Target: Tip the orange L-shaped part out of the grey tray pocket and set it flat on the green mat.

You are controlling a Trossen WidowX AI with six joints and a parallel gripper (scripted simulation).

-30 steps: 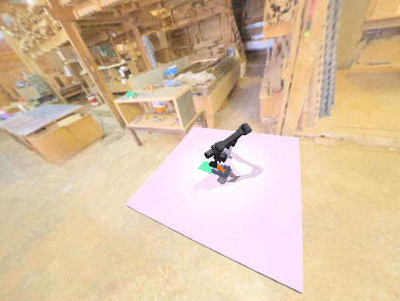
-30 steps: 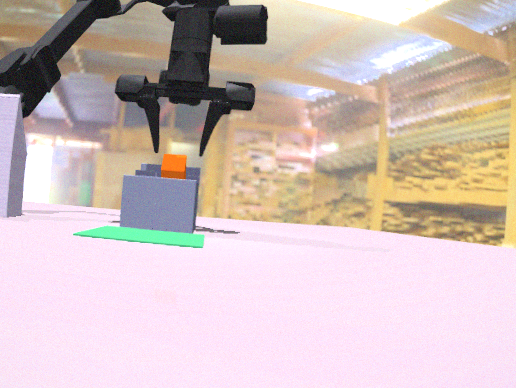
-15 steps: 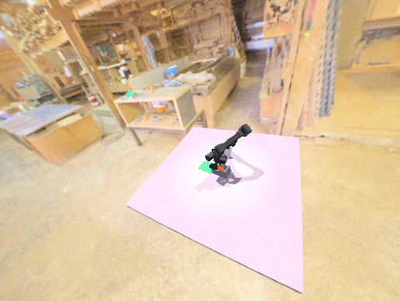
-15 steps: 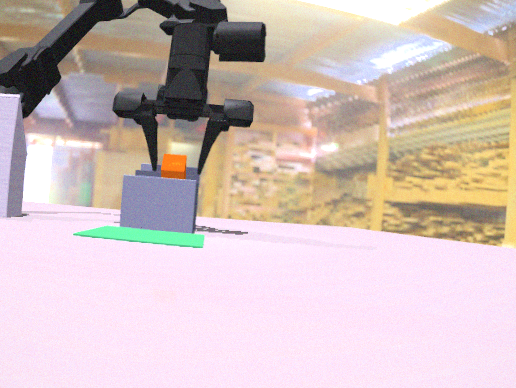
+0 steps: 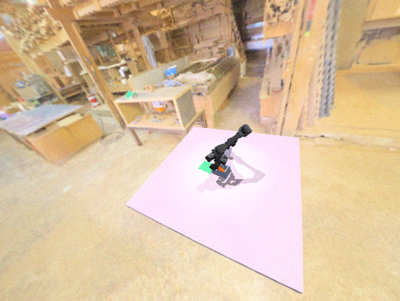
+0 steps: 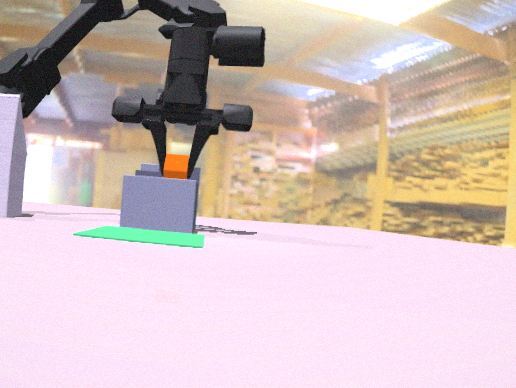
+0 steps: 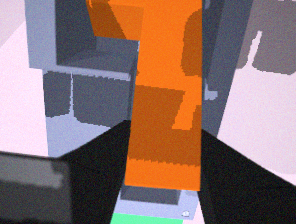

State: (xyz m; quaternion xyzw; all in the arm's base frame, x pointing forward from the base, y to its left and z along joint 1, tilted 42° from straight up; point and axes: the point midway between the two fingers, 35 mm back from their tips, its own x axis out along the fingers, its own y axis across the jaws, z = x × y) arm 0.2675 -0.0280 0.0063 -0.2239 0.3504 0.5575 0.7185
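The orange L-shaped part [image 5: 222, 169] [image 6: 176, 166] [image 7: 167, 60] is tilted in the grey tray [image 5: 221, 174] [image 6: 157, 205] [image 7: 40, 45]. Its straight end stands up above the tray's near wall in the exterior view. Its L-shaped end is low in the pocket at the top of the wrist view, partly cut off. My gripper [image 6: 176, 176] [image 7: 162, 132] points down and is shut on the raised end, one finger against each side. The green mat [image 5: 204, 167] [image 6: 145, 237] [image 7: 145, 219] lies flat beside the tray, just beyond the raised end in the wrist view.
The fingertips are close to the tray's top rim in the exterior view. A pale block [image 6: 10, 160] stands under the arm's base side at the left. The pale pink table top [image 5: 248, 225] [image 6: 300, 310] extends around the tray and mat.
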